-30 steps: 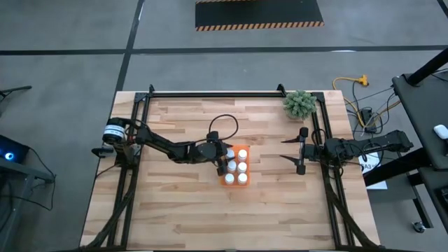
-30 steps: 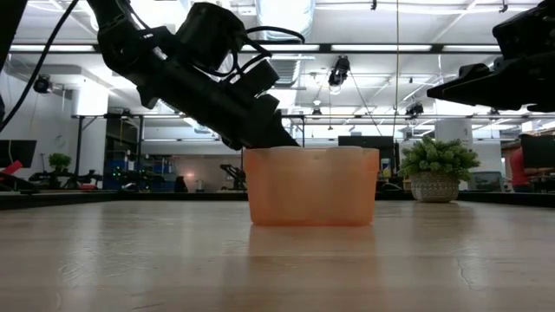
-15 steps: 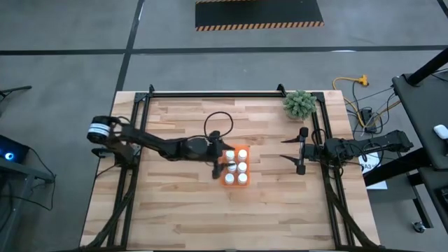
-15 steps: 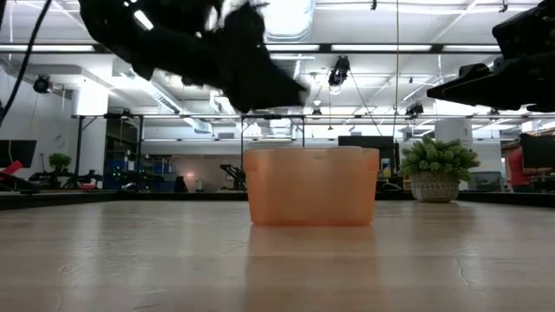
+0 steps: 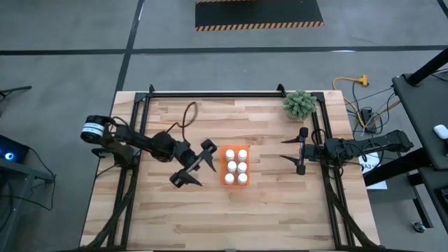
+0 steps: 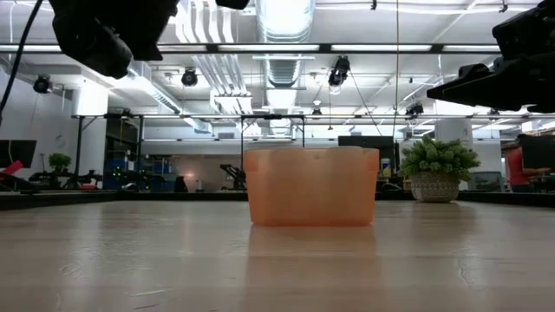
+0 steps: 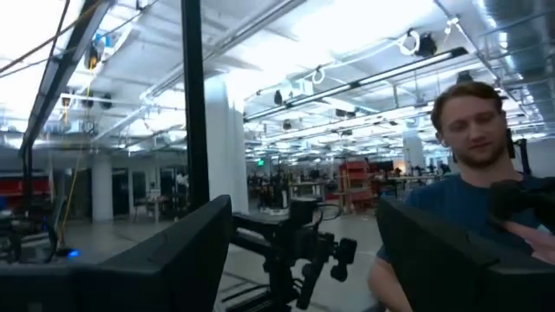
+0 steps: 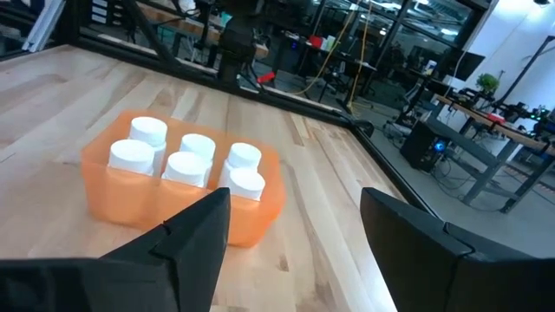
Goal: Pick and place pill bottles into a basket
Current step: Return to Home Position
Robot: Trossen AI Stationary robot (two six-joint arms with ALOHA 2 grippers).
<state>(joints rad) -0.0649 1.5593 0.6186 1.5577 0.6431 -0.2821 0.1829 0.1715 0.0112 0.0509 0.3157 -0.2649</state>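
The orange basket (image 5: 236,165) stands at the table's middle and holds several white pill bottles (image 5: 236,166) in two rows; it also shows in the low view (image 6: 312,186) and in the right wrist view (image 8: 186,186) with the bottles (image 8: 192,160) upright inside. My left gripper (image 5: 194,164) is open and empty, just left of the basket and raised above the table. My right gripper (image 5: 301,150) is open and empty at the table's right side, well apart from the basket.
A green bushy plant (image 5: 299,103) stands at the far right corner and shows in the low view (image 6: 436,169). Dark frame rails (image 5: 210,93) run along the far edge and both sides. A person shows beyond the table in the left wrist view (image 7: 464,186).
My left gripper has drawn back from over the basket toward the table's left edge and has risen, out of the low view's middle. Its fingers stand wide apart now. The basket and its bottles have stayed in place.
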